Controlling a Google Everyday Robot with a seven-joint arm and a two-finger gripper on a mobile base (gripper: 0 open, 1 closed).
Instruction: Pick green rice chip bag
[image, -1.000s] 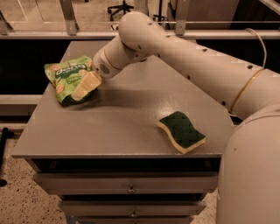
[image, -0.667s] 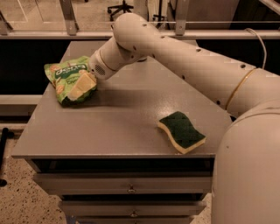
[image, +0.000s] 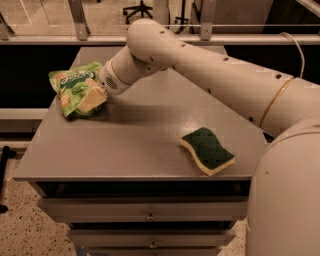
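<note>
Lying at about ten o'clock on the grey table (image: 140, 135), near its far left corner, the green rice chip bag (image: 71, 86) sits crumpled and puffy, not yet lifted off the surface. The gripper (image: 92, 100) is down on the bag's four o'clock side, its pale tip overlapping the packet; whether it is spread apart or clamped on the bag cannot be told from this angle.

Over the last second the gripper has edged slightly toward nine o'clock, further onto the bag, and the bulky white arm (image: 215, 75) behind it has swung the same way, its elbow now nearer the table's far edge. The bag itself appears to have shifted slightly the same way and crumpled a little. That suggests the reach is all but complete and the grasp is the step in hand, with the lift to follow.

Well apart, toward four o'clock from the bag, a dark green and yellow sponge (image: 207, 150) lies flat near the table's front right edge, seemingly unmoved and clear of the arm's path.
</note>
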